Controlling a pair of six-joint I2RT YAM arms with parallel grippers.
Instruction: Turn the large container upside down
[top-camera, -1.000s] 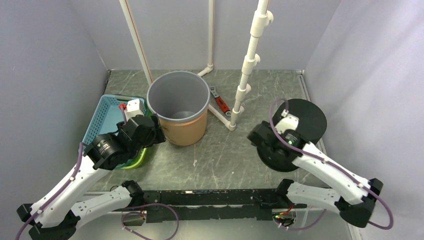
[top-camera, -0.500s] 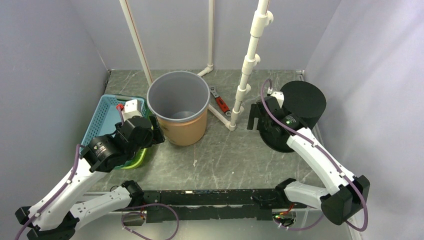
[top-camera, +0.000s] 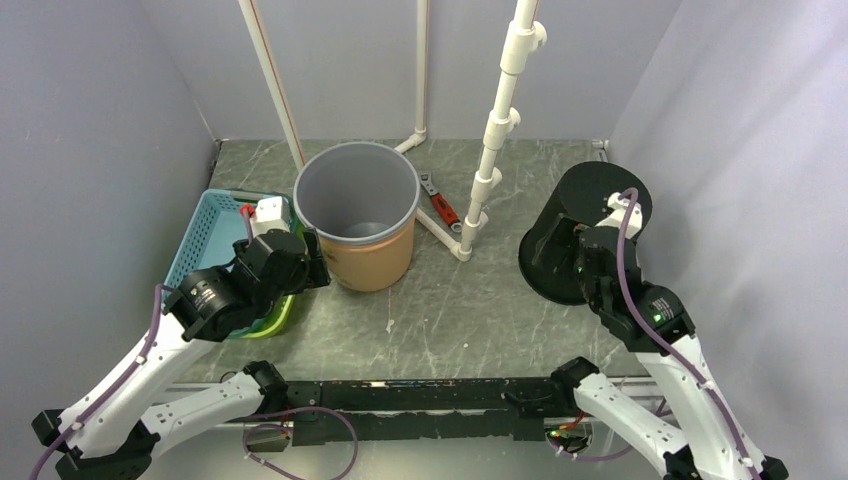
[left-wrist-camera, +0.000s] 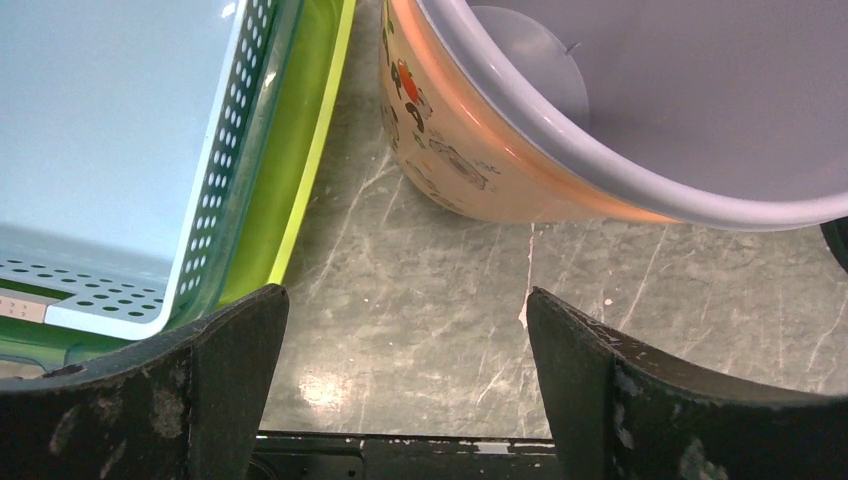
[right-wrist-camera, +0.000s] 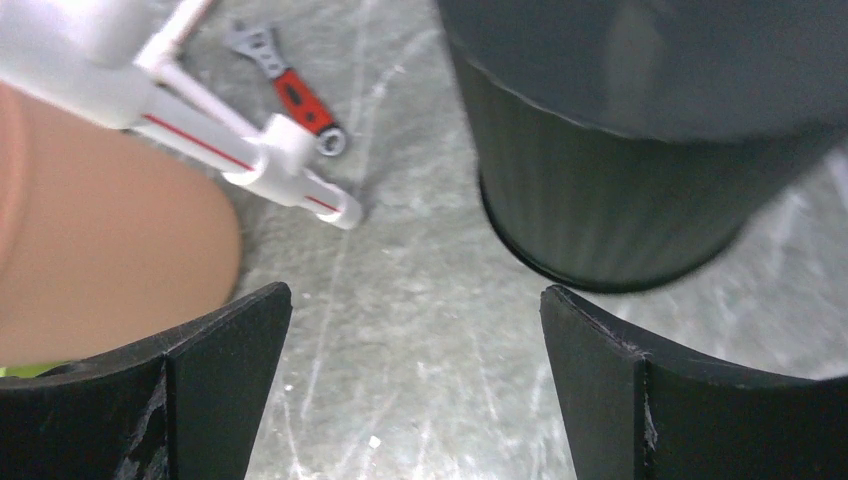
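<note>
The top external camera is fixed above and behind the arm bases (top-camera: 262, 385). It faces forward and down, from far enough to take in the whole bench (top-camera: 450, 310), with the bases along its lower edge.

The left wrist camera sits close to the bench and looks down past the left tool (left-wrist-camera: 402, 295), whose fingers (left-wrist-camera: 130, 400) fill its lower corners. It shares the large container (left-wrist-camera: 450, 160) and the blue basket (left-wrist-camera: 110, 130) with the top view.

The right wrist camera, equally close, looks down past the right tool (right-wrist-camera: 416, 292). It shares the black bin (right-wrist-camera: 620, 180), the wrench (right-wrist-camera: 298, 100) and the white pipe (right-wrist-camera: 285, 150) with the top view.

Both wrist views show the large container's orange wall.
</note>
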